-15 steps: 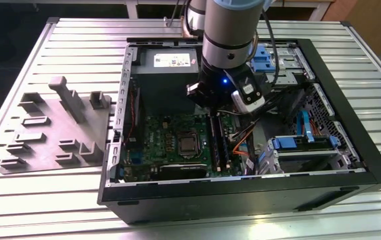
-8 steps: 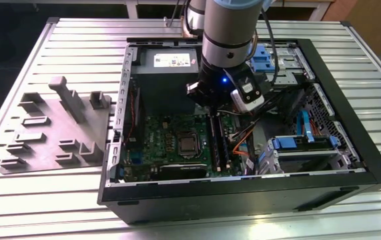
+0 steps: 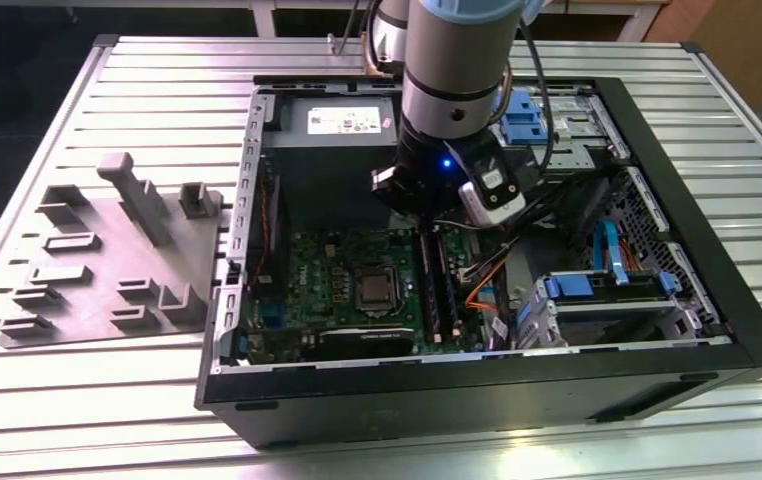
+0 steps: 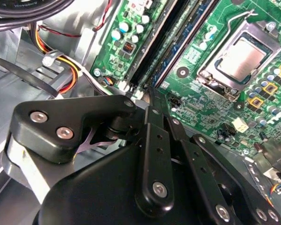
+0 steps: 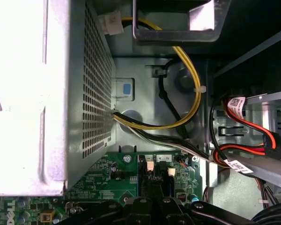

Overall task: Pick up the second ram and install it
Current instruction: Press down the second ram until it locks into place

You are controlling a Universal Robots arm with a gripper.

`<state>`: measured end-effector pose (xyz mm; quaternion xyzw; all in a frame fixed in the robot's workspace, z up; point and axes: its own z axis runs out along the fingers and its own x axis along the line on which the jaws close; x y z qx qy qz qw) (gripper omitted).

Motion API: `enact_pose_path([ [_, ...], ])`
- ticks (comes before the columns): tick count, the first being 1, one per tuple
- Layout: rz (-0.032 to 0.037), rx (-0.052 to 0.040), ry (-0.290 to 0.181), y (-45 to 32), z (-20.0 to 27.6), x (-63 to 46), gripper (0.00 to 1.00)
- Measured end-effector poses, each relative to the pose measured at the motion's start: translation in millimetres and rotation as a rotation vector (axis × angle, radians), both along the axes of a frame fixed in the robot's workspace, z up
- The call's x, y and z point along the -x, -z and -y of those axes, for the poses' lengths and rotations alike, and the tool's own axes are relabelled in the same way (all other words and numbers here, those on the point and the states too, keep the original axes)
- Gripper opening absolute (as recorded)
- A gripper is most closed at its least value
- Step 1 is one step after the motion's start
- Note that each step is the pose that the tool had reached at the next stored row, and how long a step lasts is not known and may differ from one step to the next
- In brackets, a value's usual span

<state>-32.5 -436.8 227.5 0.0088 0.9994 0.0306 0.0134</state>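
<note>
In the exterior view, an open PC case (image 3: pixel 741 330) is seen lying on a slatted metal table (image 3: pixel 154 420), w/ a grey fixture tray (image 3: pixel 114 255) just beside it on the exterior view's left. The arm (image 3: pixel 455 70) is reached down into the case, above the green motherboard (image 3: pixel 341 290) and its black slots (image 3: pixel 437 290). The gripper (image 4: pixel 152 101) is seen from behind in the second wrist view, its black linkages drawn together to a narrow tip just over the slot ends; whether anything is clamped there can't be told. A dark blue-green stick, apparently the second ram (image 4: pixel 182 44), is seen seated lengthwise in the slot area, next to an empty black slot. The CPU socket (image 4: pixel 241 56) is shown nearby. In the first wrist view, the power supply (image 5: pixel 33 93) w/ perforated side, yellow and black cables (image 5: pixel 192 93) and red cables (image 5: pixel 267 136) are shown beyond the board edge.
</note>
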Motion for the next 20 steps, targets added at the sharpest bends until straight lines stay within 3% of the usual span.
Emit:
enact_pose_path([
  [4, 0.0001, -0.0001, 0.0, 4.2, 0.0, -0.1, 0.1],
  [20, 0.0, 0.0001, 0.0, 8.1, 0.0, 0.0, 0.1],
])
